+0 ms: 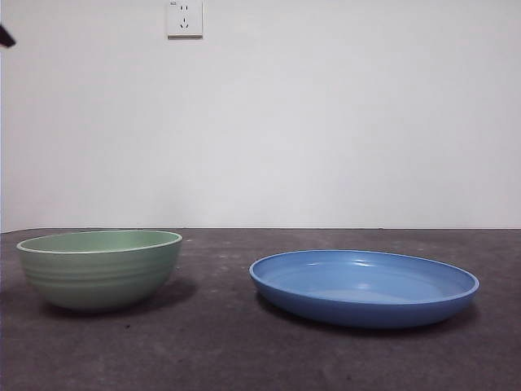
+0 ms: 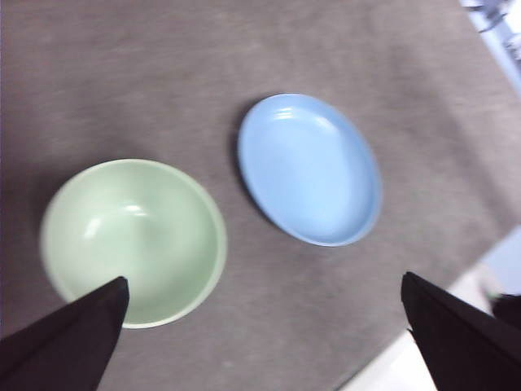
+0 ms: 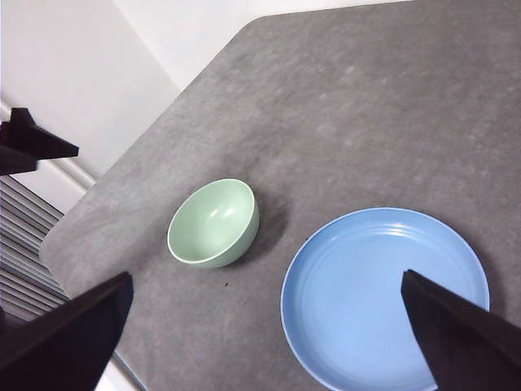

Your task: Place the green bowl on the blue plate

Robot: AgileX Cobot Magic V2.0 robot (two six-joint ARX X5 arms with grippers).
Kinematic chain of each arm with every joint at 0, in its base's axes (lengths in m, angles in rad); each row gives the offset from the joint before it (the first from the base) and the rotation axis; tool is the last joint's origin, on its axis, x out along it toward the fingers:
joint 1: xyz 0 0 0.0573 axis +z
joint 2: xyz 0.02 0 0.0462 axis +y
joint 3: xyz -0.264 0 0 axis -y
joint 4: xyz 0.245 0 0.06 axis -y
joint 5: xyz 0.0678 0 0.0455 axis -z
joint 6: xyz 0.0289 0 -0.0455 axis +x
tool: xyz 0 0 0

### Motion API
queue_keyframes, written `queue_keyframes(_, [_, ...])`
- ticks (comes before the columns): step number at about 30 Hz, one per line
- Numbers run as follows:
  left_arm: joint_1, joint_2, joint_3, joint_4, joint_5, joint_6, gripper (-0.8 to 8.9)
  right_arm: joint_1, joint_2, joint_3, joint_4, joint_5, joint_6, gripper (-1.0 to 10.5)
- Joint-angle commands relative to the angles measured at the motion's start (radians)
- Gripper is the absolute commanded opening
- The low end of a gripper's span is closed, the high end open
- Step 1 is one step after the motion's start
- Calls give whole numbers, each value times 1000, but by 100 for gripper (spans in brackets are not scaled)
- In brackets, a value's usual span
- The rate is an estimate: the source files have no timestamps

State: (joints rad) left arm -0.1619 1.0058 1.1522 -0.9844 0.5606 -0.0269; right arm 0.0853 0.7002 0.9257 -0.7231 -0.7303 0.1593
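The pale green bowl point(image 1: 99, 267) stands upright and empty on the dark grey table, left of the blue plate point(image 1: 364, 287), with a gap of bare table between them. The plate lies flat with nothing on it. My left gripper point(image 2: 263, 279) hangs open high above the table, with the bowl point(image 2: 134, 240) near one jaw and the plate point(image 2: 309, 167) farther off. My right gripper point(image 3: 266, 277) is also open and high, looking down on the plate point(image 3: 383, 297) and the bowl point(image 3: 213, 222). Neither gripper touches anything.
A black tip of an arm point(image 1: 6, 37) shows at the front view's top left corner. The other arm's gripper point(image 3: 32, 142) shows beyond the table's rounded edge point(image 3: 73, 220). A white wall with a socket point(image 1: 185, 18) stands behind the table.
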Motion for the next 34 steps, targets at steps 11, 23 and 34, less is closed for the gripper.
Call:
queue_keyframes(11, [-2, 174, 21, 8, -105, 14, 653, 4, 5, 18, -26, -1, -14, 589])
queue_keyframes(23, [-2, 406, 21, 18, -242, 8, 642, 4, 4, 18, -37, -2, -14, 589])
queue_keyframes(34, [-3, 601, 21, 51, -301, 7, 615, 4, 4, 18, -41, -2, -14, 589])
